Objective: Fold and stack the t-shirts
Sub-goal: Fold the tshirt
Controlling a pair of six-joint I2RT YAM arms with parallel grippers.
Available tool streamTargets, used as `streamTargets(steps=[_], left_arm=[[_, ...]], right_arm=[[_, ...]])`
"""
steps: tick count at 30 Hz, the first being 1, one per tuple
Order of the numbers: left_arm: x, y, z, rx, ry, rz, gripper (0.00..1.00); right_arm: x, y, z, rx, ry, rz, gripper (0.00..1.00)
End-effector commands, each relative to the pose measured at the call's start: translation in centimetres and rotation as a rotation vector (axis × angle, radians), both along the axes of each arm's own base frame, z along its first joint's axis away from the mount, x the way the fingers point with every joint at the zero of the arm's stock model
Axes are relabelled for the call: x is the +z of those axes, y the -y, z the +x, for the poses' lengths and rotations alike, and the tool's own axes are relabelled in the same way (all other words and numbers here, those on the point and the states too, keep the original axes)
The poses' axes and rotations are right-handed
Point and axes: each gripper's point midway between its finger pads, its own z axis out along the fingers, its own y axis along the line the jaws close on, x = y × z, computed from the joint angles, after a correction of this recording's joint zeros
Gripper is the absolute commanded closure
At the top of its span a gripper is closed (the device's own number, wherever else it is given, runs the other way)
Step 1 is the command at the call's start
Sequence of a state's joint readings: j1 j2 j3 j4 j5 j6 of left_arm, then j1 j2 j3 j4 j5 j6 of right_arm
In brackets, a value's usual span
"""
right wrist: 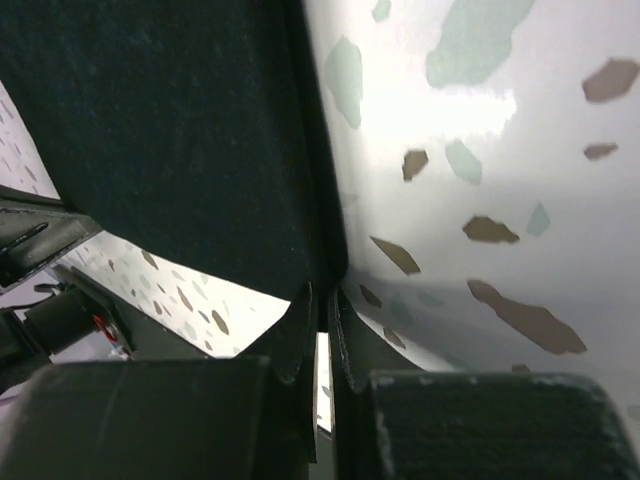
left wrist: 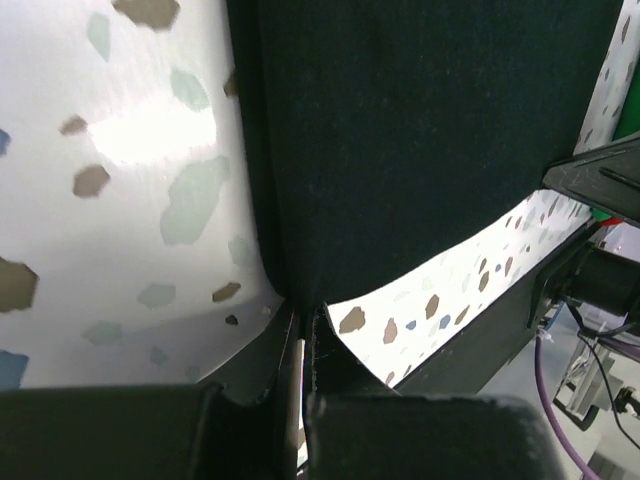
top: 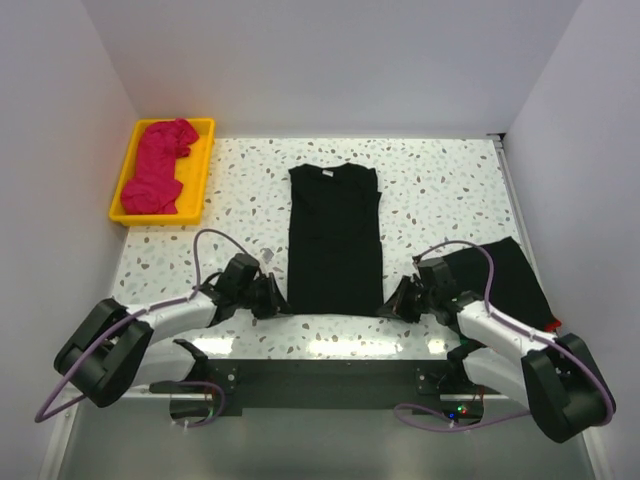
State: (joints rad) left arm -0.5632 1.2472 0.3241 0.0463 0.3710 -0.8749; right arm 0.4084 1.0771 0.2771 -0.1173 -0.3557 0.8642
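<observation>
From the top camera I see the black t-shirt (top: 335,240) lying flat in the middle of the table (top: 440,190). It is folded into a long strip, with its neck at the far end. My left gripper (top: 278,303) is down at the near left corner of the shirt. My right gripper (top: 392,308) is down at the near right corner. A pink t-shirt (top: 160,165) lies in a heap in the yellow tray (top: 125,180) at the far left. A second black t-shirt (top: 510,275) lies on the right side of the table, beside my right arm.

From the left wrist camera I see the left gripper (left wrist: 302,330) low over the speckled table (left wrist: 130,200). Its fingers (left wrist: 260,365) are pressed together, with only a thin slit between them. The corner of the black t-shirt (left wrist: 420,140) runs right into the tips, so they are pinching it.

From the right wrist camera the picture is much the same. The right gripper (right wrist: 322,300) has its fingers (right wrist: 295,340) squeezed together. The side edge of the black t-shirt (right wrist: 160,130) comes down to the tips and is pinched there. The table (right wrist: 480,200) shows on the other side.
</observation>
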Motion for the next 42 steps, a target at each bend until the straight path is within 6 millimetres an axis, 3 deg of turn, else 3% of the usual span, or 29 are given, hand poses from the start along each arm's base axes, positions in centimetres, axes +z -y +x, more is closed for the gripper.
streamTargets(steps=[1, 6, 7, 11, 16, 21, 22, 24, 25, 26, 27, 28, 29, 30, 32, 33, 35, 37, 38, 39, 40, 41, 42], left_arm=[[-1.2, -0.9, -1.8, 0.009, -0.026, 0.052, 1.0], [-1.3, -1.8, -5.0, 0.011, -0.063, 0.049, 1.0], [-0.9, -1.6, -4.9, 0.011, -0.043, 0.034, 1.0], [0.0, -2.2, -6.3, 0.018, -0.035, 0.025, 1.0], [3.7, -1.8, -5.6, 0.037, 0.05, -0.049, 1.0], [8.2, -1.2, -3.6, 0.058, 0.147, -0.072, 1.0], [9.9, -1.0, -3.0, 0.057, 0.18, -0.077, 1.0], [11.0, -0.9, -2.0, 0.07, 0.201, -0.052, 1.0], [12.9, -0.6, -1.3, 0.068, 0.24, -0.063, 1.0], [13.3, -0.4, -0.6, 0.075, 0.247, -0.047, 1.0], [15.0, 0.0, 0.1, 0.079, 0.281, -0.061, 1.0], [15.6, 0.2, 0.7, 0.076, 0.302, -0.054, 1.0], [15.5, 0.5, 1.5, 0.072, 0.297, -0.032, 1.0], [17.1, 0.8, 2.5, 0.079, 0.323, -0.043, 1.0], [17.2, 1.3, 4.0, 0.055, 0.317, -0.019, 1.0], [18.6, 1.1, 5.5, 0.078, 0.338, -0.034, 1.0], [18.7, 1.4, 7.5, 0.064, 0.331, -0.045, 1.0], [20.6, 0.7, 10.5, 0.105, 0.371, -0.074, 1.0], [19.9, 0.8, 11.7, 0.105, 0.35, -0.065, 1.0], [21.2, 0.3, 13.6, 0.138, 0.38, -0.066, 1.0], [21.4, 0.0, 14.9, 0.154, 0.388, -0.063, 1.0], [20.2, 0.3, 16.4, 0.147, 0.352, -0.065, 1.0], [21.1, -0.4, 18.4, 0.179, 0.375, -0.08, 1.0]], right_arm=[[-2.0, 1.7, -3.0, 0.003, -0.066, -0.066, 1.0], [-0.4, 2.2, -5.1, 0.036, -0.017, -0.035, 1.0], [-0.9, 2.5, -5.9, 0.04, -0.052, -0.047, 1.0], [0.8, 2.9, -7.1, 0.049, 0.005, -0.015, 1.0], [3.4, 2.8, -7.3, 0.046, 0.047, 0.015, 1.0], [7.8, 2.5, -5.4, 0.045, 0.124, 0.007, 1.0], [8.5, 2.5, -5.0, 0.041, 0.138, 0.004, 1.0], [11.0, 2.4, -3.7, 0.03, 0.203, 0.006, 1.0], [11.3, 2.3, -3.2, 0.026, 0.194, -0.006, 1.0], [13.1, 2.1, -2.2, 0.017, 0.24, 0.002, 1.0], [13.6, 2.1, -1.4, 0.013, 0.255, -0.013, 1.0], [13.6, 1.9, -0.7, 0.01, 0.236, -0.029, 1.0], [15.3, 1.4, 0.4, 0.011, 0.277, -0.012, 1.0], [15.9, 1.2, 1.1, 0.013, 0.291, -0.015, 1.0], [17.5, 0.6, 3.4, 0.003, 0.323, -0.023, 1.0], [18.1, 0.4, 4.2, 0.003, 0.338, -0.032, 1.0], [19.6, 0.0, 6.9, -0.015, 0.364, -0.053, 1.0], [20.5, 0.3, 9.2, -0.032, 0.374, -0.065, 1.0], [22.4, 0.1, 10.8, -0.042, 0.42, -0.052, 1.0], [21.4, -0.1, 12.5, -0.043, 0.382, -0.065, 1.0], [21.6, 0.0, 13.8, -0.05, 0.379, -0.058, 1.0], [23.1, 0.3, 15.8, -0.069, 0.405, -0.037, 1.0], [21.6, 0.3, 17.6, -0.076, 0.362, -0.051, 1.0]])
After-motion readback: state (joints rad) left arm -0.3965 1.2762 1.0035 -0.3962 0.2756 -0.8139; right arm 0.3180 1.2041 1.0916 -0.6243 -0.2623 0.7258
